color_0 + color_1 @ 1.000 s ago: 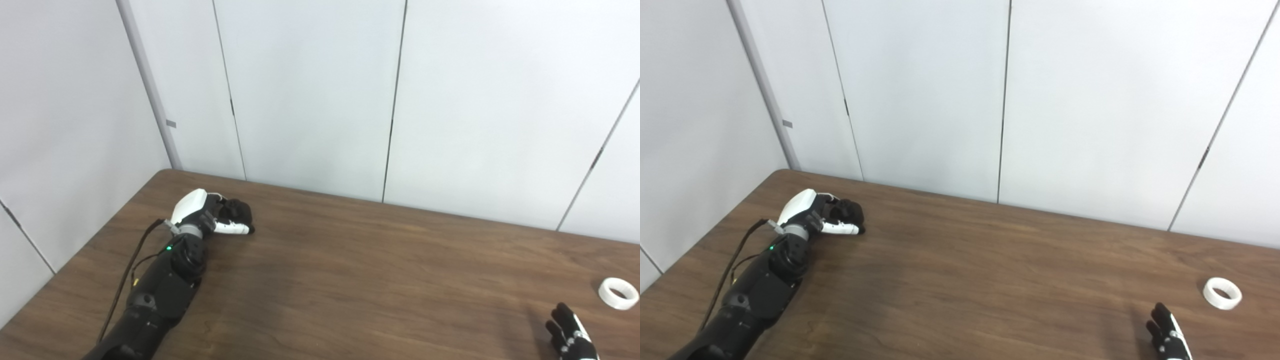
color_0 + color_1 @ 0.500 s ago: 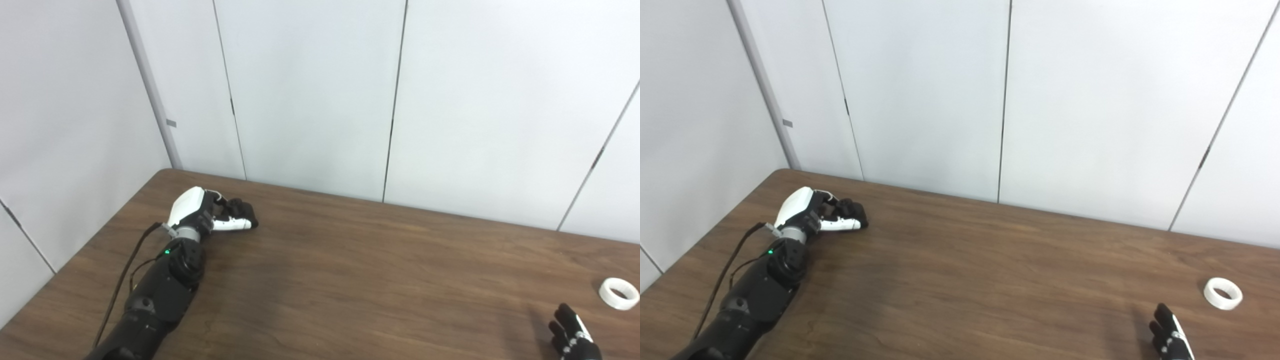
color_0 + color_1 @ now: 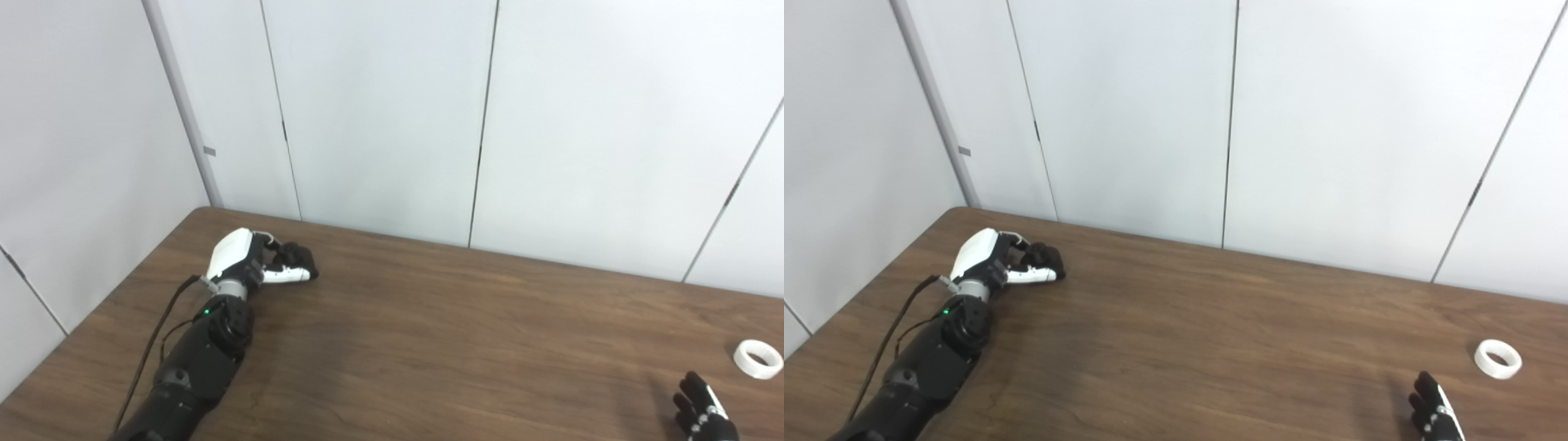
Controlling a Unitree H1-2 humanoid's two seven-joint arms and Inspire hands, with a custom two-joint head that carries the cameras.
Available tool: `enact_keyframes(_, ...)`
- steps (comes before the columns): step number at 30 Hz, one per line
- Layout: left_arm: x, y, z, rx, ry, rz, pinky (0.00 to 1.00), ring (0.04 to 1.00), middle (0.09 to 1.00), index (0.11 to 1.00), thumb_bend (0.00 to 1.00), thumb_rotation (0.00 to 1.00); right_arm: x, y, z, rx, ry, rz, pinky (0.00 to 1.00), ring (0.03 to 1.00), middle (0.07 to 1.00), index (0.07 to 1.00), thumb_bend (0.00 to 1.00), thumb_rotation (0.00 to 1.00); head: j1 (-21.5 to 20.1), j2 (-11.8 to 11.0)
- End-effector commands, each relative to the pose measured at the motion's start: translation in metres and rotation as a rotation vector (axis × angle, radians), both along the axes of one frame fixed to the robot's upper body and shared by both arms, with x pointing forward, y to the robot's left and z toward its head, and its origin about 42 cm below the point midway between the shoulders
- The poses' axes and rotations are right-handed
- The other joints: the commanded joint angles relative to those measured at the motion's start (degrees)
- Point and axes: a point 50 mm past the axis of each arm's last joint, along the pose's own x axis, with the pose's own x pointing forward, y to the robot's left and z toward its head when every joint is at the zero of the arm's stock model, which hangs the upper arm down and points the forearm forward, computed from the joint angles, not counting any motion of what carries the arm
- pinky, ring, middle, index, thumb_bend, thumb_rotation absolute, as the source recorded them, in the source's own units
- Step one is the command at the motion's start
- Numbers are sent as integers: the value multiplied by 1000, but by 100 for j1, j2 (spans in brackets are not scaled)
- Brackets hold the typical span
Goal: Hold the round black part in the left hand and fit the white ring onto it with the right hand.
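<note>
Table (image 3: 429, 343): brown wood grain, fills the lower half of your view; pale wall panels behind it.

Left arm (image 3: 196, 361): comes in at 7 o'clock and reaches far up toward 9 o'clock, laid low over the tabletop. My read is that it is stretched that far because the black part sits out in that back corner.

Left hand (image 3: 254, 264): white back turned up, fingers (image 3: 288, 277) curled in around something dark at the tips. That dark lump is probably the round black part (image 3: 1048, 254), but it blends with the black fingertips (you cannot separate the two by outline). Whether the grip is firm or the part is lifted off the wood, I cannot tell.

Right hand (image 3: 1433, 410): at 5 o'clock, mostly cut off by the bottom edge. Only dark fingertips show, pointing up, close side by side; whether the whole hand is spread or closed you cannot tell. It holds nothing visible, and looks parked near the ring for the later pick.

White ring (image 3: 1497, 359): lies flat at 4 o'clock, untouched, near the right hand but apart from it, well apart from the left hand.
</note>
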Motion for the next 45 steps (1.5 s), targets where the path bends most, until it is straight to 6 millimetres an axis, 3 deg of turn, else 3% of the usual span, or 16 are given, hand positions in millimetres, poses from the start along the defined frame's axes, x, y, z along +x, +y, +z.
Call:
enact_keyframes(1, 5, 0, 33, 55, -104, -20, 891, 879, 774, 485, 520, 43, 0, -6, 2, -23, 1, -22, 994, 956, 962, 953, 526, 1000, 4, 8)
enact_keyframes(9, -20, -25, 40, 69, -128, -78, 848, 885, 784, 486, 522, 47, 2, -1, 4, -1, -3, -14, 995, 949, 956, 949, 493, 1000, -48, 70)
enact_keyframes(23, -67, -105, 53, 60, -127, -340, 869, 881, 809, 485, 522, 49, 4, 11, 8, -18, -25, -1, 1000, 945, 954, 946, 451, 1000, -305, 170)
enact_keyframes(36, -106, -172, 44, 118, -163, -538, 988, 924, 831, 485, 523, 51, 2, 24, 11, -57, -18, -4, 1000, 964, 949, 930, 450, 1000, -819, 383)
enact_keyframes(45, -131, -212, 30, 86, -170, -621, 1000, 926, 828, 484, 523, 52, 4, 29, 12, -38, -22, -8, 994, 955, 944, 921, 468, 1000, -1098, 541)
